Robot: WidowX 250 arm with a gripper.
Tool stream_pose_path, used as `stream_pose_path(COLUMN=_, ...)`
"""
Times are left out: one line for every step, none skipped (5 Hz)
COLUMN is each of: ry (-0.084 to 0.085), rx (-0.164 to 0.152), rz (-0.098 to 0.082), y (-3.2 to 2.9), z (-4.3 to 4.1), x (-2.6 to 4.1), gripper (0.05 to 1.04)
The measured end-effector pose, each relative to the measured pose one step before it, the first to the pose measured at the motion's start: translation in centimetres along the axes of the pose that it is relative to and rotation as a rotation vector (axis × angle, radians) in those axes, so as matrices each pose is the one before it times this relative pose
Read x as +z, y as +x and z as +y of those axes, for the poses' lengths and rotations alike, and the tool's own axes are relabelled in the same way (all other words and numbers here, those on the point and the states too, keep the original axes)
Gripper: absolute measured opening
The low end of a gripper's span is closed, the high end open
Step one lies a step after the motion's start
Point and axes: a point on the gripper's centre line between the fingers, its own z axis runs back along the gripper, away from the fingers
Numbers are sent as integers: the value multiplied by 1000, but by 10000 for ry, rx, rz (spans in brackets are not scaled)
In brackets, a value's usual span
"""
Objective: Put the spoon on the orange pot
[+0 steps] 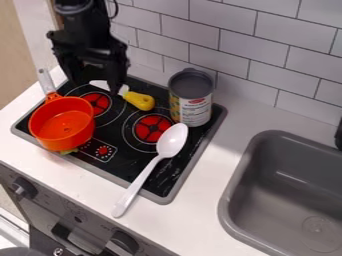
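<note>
- Spoon (172, 142), white, lay slantwise with its bowl on the black stovetop (137, 182), apart from the pot; its handle crossed the stovetop's grey front edge onto the counter (220, 155).
- At the far left, a dark knob (23, 188) stood on the stove's front.
- The orange pot (40, 120) sat upright on the left of the stovetop, its grey handle pointing toward the back. A yellow-green bit (67, 151) peeked out beneath it.
- The gripper (97, 84) hung above the stovetop's back left, its two fingers apart.
- Beside the pot, a small control panel (102, 150) carried a red mark and fine white markings too small to read.
- A toy (140, 101) with a yellow handle and white end lay between two red burners.
- The grey-lidded can (192, 102) stood upright near the spoon's bowl, its pale label showing a red patch and small dark print.
- On the right, a grey sink (230, 197) was set into the counter.
</note>
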Motion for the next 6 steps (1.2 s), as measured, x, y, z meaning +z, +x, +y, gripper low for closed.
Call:
stream_pose_path(ry=-440, rx=-1361, rz=232, y=-1258, z=-1783, x=-1368, gripper=997)
stream_pose_path(ry=118, rx=-820, rz=506, y=-200, z=-1742, x=-2102, gripper=997)
stream_pose_path(ry=-332, rx=7, rz=47, y=-1043, z=-1817, x=-2128, gripper=997)
stream_pose_path(ry=-28, rx=-326, rz=194, y=-796, z=-1021, x=-1013, gripper=997)
stream_pose_path(ry=77, rx=90, rz=-113, y=-110, z=-785, x=-812, gripper=997)
stream_pose_path(ry=352, rx=125, rz=-151, y=245, z=92, x=-1008, gripper=997)
